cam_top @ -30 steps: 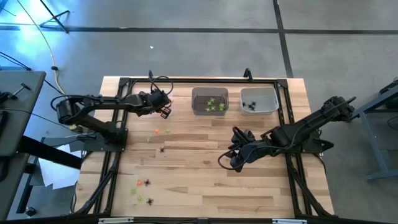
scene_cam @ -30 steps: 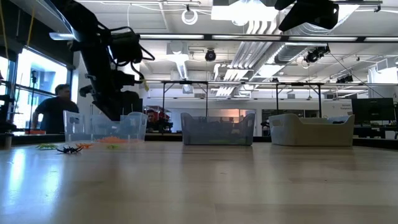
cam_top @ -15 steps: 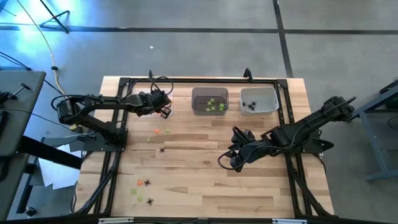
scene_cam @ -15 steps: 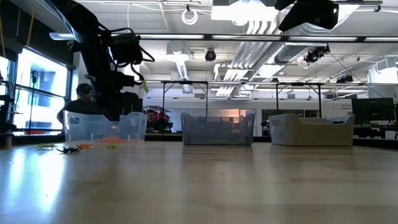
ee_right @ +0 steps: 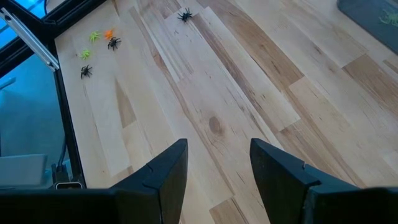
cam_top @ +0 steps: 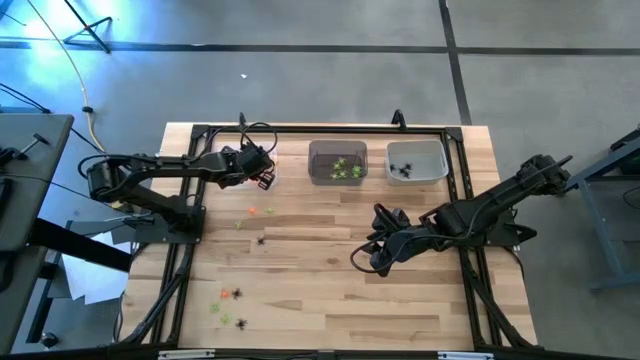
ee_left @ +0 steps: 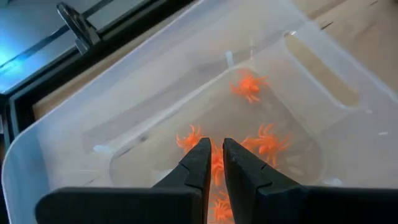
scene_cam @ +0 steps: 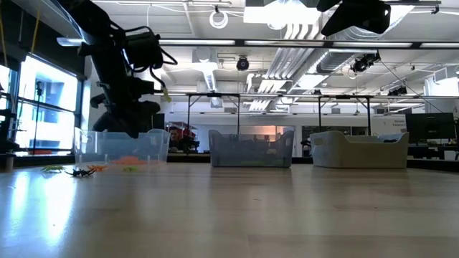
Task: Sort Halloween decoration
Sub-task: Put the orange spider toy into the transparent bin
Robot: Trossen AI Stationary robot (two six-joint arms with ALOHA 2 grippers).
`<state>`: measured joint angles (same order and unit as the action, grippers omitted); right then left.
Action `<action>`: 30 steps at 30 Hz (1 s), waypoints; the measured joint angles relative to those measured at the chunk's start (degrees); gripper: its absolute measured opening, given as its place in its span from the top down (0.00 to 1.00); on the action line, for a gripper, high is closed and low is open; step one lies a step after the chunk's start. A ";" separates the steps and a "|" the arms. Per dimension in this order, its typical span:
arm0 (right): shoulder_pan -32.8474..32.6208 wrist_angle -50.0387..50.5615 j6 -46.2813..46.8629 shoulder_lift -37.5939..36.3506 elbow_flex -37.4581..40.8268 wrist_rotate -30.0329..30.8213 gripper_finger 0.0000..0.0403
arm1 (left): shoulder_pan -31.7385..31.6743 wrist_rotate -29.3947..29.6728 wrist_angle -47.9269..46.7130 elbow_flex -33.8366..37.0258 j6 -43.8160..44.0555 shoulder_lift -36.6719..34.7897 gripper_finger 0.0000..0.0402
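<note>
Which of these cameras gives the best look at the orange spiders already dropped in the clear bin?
The left wrist view: it looks straight down into the clear bin, showing the orange spiders beyond the left gripper. The low view shows only an orange smear through the bin wall; in the high view the arm covers them; the right wrist view misses that bin.

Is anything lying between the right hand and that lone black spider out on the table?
Nothing visible. Bare wood runs from the open right hand to the black spider; the other trinkets lie off to one side.
</note>
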<state>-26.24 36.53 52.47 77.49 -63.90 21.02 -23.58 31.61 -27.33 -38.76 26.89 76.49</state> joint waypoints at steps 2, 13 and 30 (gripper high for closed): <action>0.00 0.00 0.00 0.00 0.00 0.00 0.57 | 0.44 0.02 -0.40 0.00 0.00 -0.77 0.92; 0.01 0.00 0.01 0.00 0.00 0.00 0.57 | 7.56 -1.05 -8.43 -0.02 3.20 -6.70 0.64; 0.02 0.01 0.00 0.00 0.00 0.00 0.57 | 38.92 -4.82 -13.42 -0.02 25.11 -22.61 0.46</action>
<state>-26.22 36.54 52.47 77.49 -63.90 21.02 15.35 26.80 -40.75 -38.79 52.00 53.88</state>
